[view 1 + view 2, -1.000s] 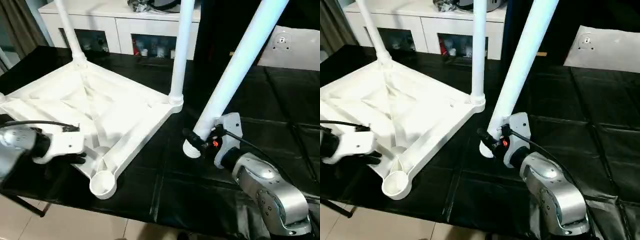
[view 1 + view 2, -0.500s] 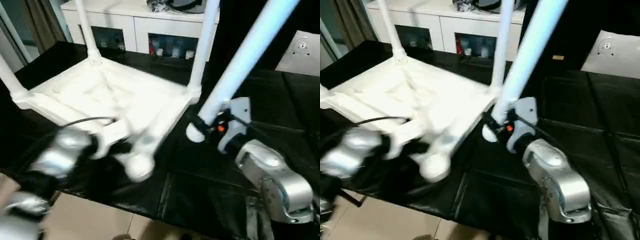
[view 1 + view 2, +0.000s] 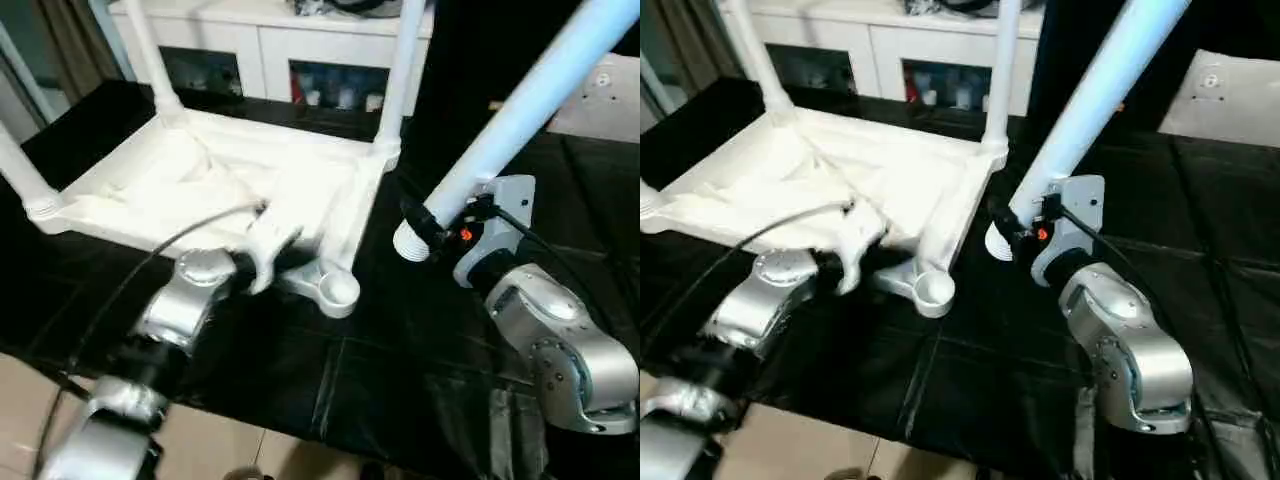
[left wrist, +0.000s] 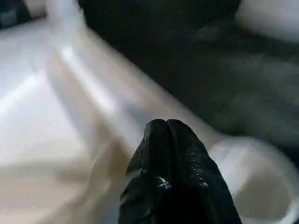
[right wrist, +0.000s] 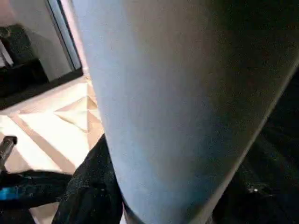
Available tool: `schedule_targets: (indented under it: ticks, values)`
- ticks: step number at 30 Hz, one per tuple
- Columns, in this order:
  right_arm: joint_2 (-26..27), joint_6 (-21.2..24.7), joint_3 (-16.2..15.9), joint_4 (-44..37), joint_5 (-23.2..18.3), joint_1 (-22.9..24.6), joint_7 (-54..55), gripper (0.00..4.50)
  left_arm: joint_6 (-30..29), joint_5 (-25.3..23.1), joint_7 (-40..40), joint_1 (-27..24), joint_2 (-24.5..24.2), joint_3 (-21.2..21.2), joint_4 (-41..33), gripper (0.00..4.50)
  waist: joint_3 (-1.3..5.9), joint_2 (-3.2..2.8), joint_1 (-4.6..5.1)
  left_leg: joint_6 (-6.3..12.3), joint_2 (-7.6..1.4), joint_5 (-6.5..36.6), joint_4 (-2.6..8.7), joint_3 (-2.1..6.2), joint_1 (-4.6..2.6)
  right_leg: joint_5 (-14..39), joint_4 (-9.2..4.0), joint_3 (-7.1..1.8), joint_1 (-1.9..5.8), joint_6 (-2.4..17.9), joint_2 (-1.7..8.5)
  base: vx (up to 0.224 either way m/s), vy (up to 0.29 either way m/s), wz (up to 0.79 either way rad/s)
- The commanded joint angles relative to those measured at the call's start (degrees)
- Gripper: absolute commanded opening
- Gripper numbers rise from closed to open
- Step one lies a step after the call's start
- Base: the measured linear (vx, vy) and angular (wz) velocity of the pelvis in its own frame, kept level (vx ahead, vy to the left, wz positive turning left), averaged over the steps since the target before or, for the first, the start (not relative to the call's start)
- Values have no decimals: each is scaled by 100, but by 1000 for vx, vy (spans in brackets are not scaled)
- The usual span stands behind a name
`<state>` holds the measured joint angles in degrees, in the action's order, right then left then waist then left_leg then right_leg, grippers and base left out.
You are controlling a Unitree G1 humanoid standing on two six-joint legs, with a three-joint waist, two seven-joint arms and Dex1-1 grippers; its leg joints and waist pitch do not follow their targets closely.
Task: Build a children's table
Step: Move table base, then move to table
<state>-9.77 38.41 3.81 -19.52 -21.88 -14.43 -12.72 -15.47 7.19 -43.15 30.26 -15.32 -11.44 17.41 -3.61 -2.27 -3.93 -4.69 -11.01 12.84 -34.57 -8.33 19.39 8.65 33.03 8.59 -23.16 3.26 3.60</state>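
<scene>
- While the tabletop (image 3: 200,175) is lying upside down on the black bench (image 3: 400,360), ribbed underside up, three legs are standing in its corner sockets: one at the far left (image 3: 150,55), one at the far right (image 3: 400,70), one at the near left (image 3: 20,170).
- One socket (image 3: 338,292), at the near corner facing the robot, is sitting open with no leg in it.
- The right gripper (image 3: 425,222) is pinching the fourth leg (image 3: 520,115) close above its threaded end, fingers pressed against the shaft, the leg leaning up and away to the right.
- That threaded end is hanging just beside the open socket, apart from it and not yet lined up over it.
- The left gripper (image 4: 173,154) is moving over the top's near edge rail close to the open socket, its two fingers pressed together and holding nothing.
- Judged from this, the job is sitting at roughly three parts in four: three legs look fitted, though their tightness cannot be told.
- Remaining, as I judge it: bringing the last leg upright over the socket, screwing it home, then turning the table onto its feet.
- A white cabinet (image 3: 250,30) is standing behind the bench, taking no part.
</scene>
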Motion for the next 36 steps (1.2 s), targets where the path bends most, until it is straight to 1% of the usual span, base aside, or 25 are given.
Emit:
schedule_targets:
  ticks: [1,3,9,13,14,17,18,19,20,21,22,23,24,25,26,27,28,29,30,31,32,33,34,35,36]
  values:
    - [19,206,-1,-73,-60,-63,97,193,-177,95,67,-111,-35,106,-309,0,463,10,-22,408,-151,112,332,-2,80,1620,-395,-382,459,399,491,0,0,0]
    - [88,376,-92,-188,-137,-8,90,193,-386,228,181,-326,-71,265,-826,41,453,-20,-13,374,-128,216,332,-9,84,1931,-449,-355,456,210,472,0,0,0]
    - [182,403,-276,-323,-104,178,140,193,-592,597,975,-901,232,924,-1892,85,450,-59,59,316,-85,514,315,-22,47,2490,-575,-277,406,-199,409,0,0,0]
    - [305,337,-450,-406,-18,373,238,193,-966,604,2006,-1566,707,1535,-2750,87,472,-28,84,321,-107,534,302,-14,70,2439,-576,-241,411,-310,402,0,0,0]
    - [314,324,-460,-405,-5,388,248,193,-973,584,2041,-1627,716,1549,-2810,87,452,-11,103,346,-104,505,314,-13,103,2431,-595,-237,417,-340,394,0,0,0]
    - [370,299,-482,-421,126,480,411,193,-881,466,2216,-1949,761,1655,-3100,87,459,-29,129,383,-55,564,298,-14,91,2612,-645,-208,386,-579,352,0,0,0]
    - [408,450,-471,-433,66,507,446,193,-952,407,2361,-2053,787,1741,-3226,87,455,65,140,406,-56,565,300,-20,107,2629,-668,-204,384,-648,339,0,0,0]
    - [358,542,-589,-482,83,572,413,193,-1024,399,2586,-2151,851,1888,-3371,87,445,7,138,414,-59,599,301,-11,111,2618,-646,-214,382,-665,371,0,0,0]
    - [364,687,-646,-519,42,624,419,193,-1078,404,2727,-2201,879,1964,-3478,87,455,22,122,447,-30,630,285,-27,111,2675,-622,-249,400,-646,431,0,0,0]
    - [387,923,-670,-537,1,657,483,193,-1108,412,2819,-2228,899,2012,-3552,87,456,71,62,588,27,560,278,-48,147,2854,-578,-377,453,-483,587,0,0,0]
    - [410,981,-688,-537,63,678,582,193,-1136,415,2858,-2235,904,2026,-3597,87,460,128,-14,518,81,602,201,-207,1,3320,-601,-743,338,-392,563,2,39,-18]
    - [435,1016,-686,-528,104,685,659,193,-1164,411,2875,-2236,904,2026,-3622,87,416,184,-66,576,107,621,167,-175,103,3582,-607,-883,429,-335,646,-4,62,-31]
    - [517,626,-664,-489,77,740,547,193,-1261,429,2949,-2234,927,2021,-3711,87,444,159,-261,576,78,666,-89,-177,-57,4213,-747,-1418,317,-170,886,-4,62,-31]
    - [574,317,-648,-463,51,781,447,193,-1333,446,3006,-2234,943,2015,-3780,87,415,229,-415,527,100,762,-299,-25,26,4439,-765,-1848,419,175,1011,-9,102,-35]
    - [643,285,-577,-465,-122,823,343,193,-1332,309,3028,-2227,856,1906,-3843,87,404,255,-438,434,100,772,-364,57,107,4347,-748,-1989,476,396,986,-31,132,-50]
    - [697,159,-547,-469,-95,852,380,193,-1351,226,3044,-2227,798,1844,-3886,87,357,99,-415,144,60,689,-88,116,-30,3723,-601,-1800,208,541,390,-31,132,-50]
    - [722,-37,-549,-459,42,861,467,193,-1374,180,3047,-2229,763,1811,-3904,87,467,-125,-225,-249,-170,391,277,104,-313,2452,-275,-1274,-271,32,-365,-98,137,-43]
    - [803,-169,-512,-454,111,863,581,193,-1407,170,3071,-2234,766,1807,-3928,87,477,-223,-141,-441,-526,392,401,146,-409,2040,-88,-1091,-496,-198,-418,-110,134,-30]
    - [855,-269,-492,-448,164,860,659,193,-1437,187,3093,-2238,784,1821,-3943,87,510,-304,-106,-537,-1118,234,660,186,-306,1455,281,-732,-493,-345,-259,-110,134,-30]
    - [948,233,-367,-496,-109,814,713,193,-1539,225,3131,-2257,800,1816,-4017,87,557,-345,-160,-380,-1505,-634,831,278,-114,790,853,-510,-467,-461,-95,-66,81,-37]
    - [968,354,-339,-508,-175,804,724,193,-1562,234,3140,-2261,803,1815,-4034,87,616,-387,-198,-280,-1549,-1276,759,261,-177,568,897,-427,-543,-359,-48,-57,7,-43]
    - [892,418,-406,-537,-163,794,664,193,-1667,309,3169,-2342,837,1814,-4137,87,606,-365,-195,162,-1279,-1695,614,343,-114,607,1072,-360,-493,-269,53,-57,7,-43]
    - [889,418,-409,-538,-162,794,661,193,-1672,311,3169,-2346,837,1812,-4141,87,609,-408,-139,866,-1015,-1392,545,287,-221,650,807,-385,-441,-83,124,-56,-65,-20]
    - [829,307,-476,-536,-110,807,584,193,-1749,319,3163,-2415,818,1771,-4212,87,635,-347,-87,1169,-929,-1287,446,248,-296,491,698,-416,-426,105,170,-48,-139,-8]
    - [826,301,-479,-535,-108,807,580,193,-1753,319,3164,-2418,817,1769,-4216,87,662,-133,-19,1629,-500,-996,143,83,-179,-27,309,-553,-164,477,309,-48,-139,-8]
